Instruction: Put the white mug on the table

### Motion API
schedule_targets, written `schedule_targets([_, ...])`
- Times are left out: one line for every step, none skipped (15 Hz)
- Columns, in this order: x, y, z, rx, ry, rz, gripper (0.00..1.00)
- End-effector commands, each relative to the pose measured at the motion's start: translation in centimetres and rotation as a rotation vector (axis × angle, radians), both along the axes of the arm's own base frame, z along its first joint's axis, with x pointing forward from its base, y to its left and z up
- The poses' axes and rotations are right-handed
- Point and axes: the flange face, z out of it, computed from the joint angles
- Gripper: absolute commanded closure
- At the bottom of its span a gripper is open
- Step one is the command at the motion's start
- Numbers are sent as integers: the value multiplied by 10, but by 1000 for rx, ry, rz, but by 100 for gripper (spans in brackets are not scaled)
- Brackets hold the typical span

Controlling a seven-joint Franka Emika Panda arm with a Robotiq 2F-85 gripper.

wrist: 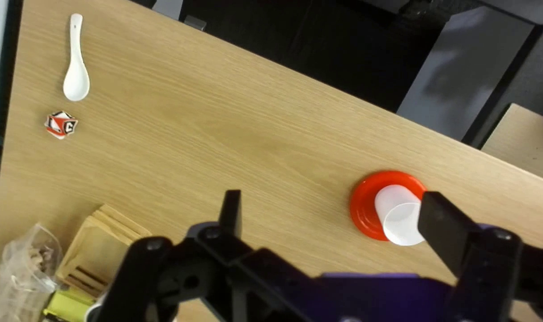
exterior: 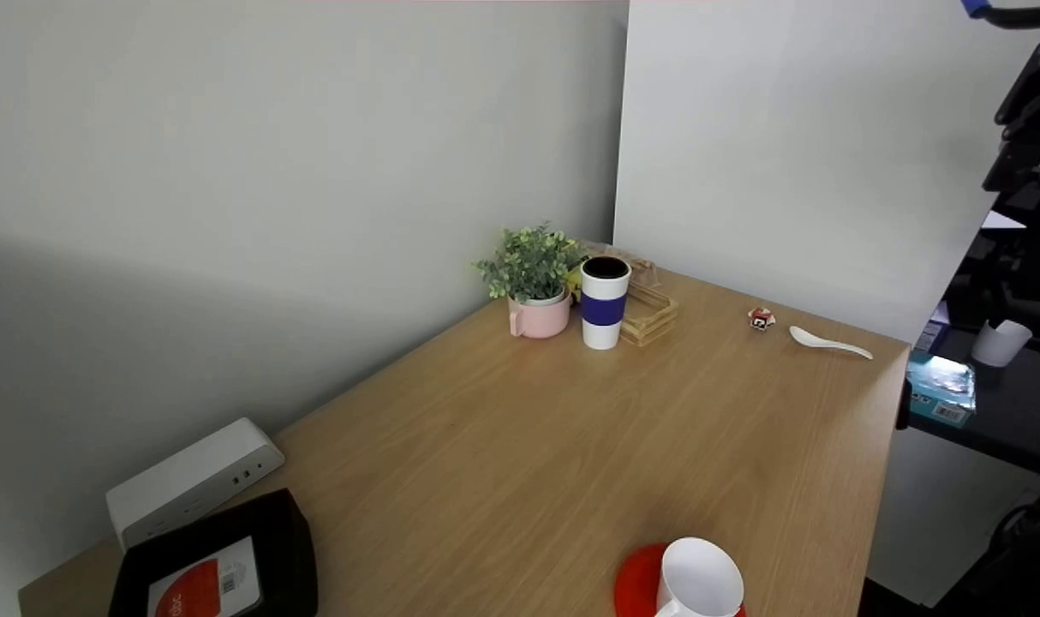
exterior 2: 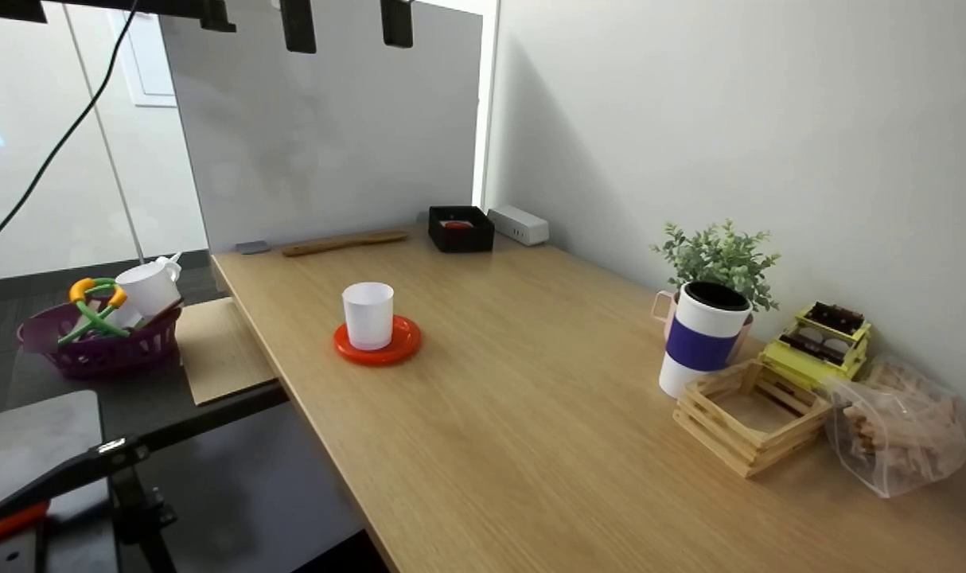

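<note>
The white mug [exterior: 700,578] stands upright on the round red plate [exterior: 634,583]; its handle shows partly at the lower edge of this exterior view. In an exterior view the mug [exterior 2: 368,317] and plate [exterior 2: 403,342] sit near the edge of the wood-grain table [exterior 2: 523,398]. In the wrist view my gripper [wrist: 332,197] is open and empty, high above the table [wrist: 200,125]. The mug [wrist: 397,217] lies below, toward the right finger, which covers part of its rim and of the plate [wrist: 363,212]. The fingers [exterior 2: 348,40] also show at the top of an exterior view.
A blue-banded cup [exterior 2: 702,346], potted plant [exterior 2: 718,259], wooden crate [exterior 2: 710,430] and plastic bag [exterior 2: 901,438] stand along the wall. A white spoon [wrist: 76,67] and small red-white die [wrist: 61,124] lie at one end. A black box [exterior 2: 461,240] and white power strip [exterior 2: 519,225] stand opposite.
</note>
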Motion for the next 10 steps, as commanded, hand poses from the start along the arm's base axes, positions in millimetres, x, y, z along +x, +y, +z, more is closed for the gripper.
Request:
schedule_targets([14, 3, -2, 36, 39, 191, 0])
schedule_targets([15, 3, -3, 33, 52, 238, 0])
schedule_targets([14, 2, -2, 12, 50, 244, 0])
schedule_targets([7, 2, -2, 17, 32, 190, 0])
schedule_targets([8, 3, -3, 16, 36, 207, 0])
schedule_targets([9, 3, -3, 16, 36, 215, 0])
schedule_targets([9, 3, -2, 16, 36, 219, 0])
schedule_targets([6, 1, -1, 17, 24, 215, 0])
schedule_targets([7, -1, -1, 25, 16, 214, 0])
schedule_targets([9, -1, 0, 35, 10, 223, 0])
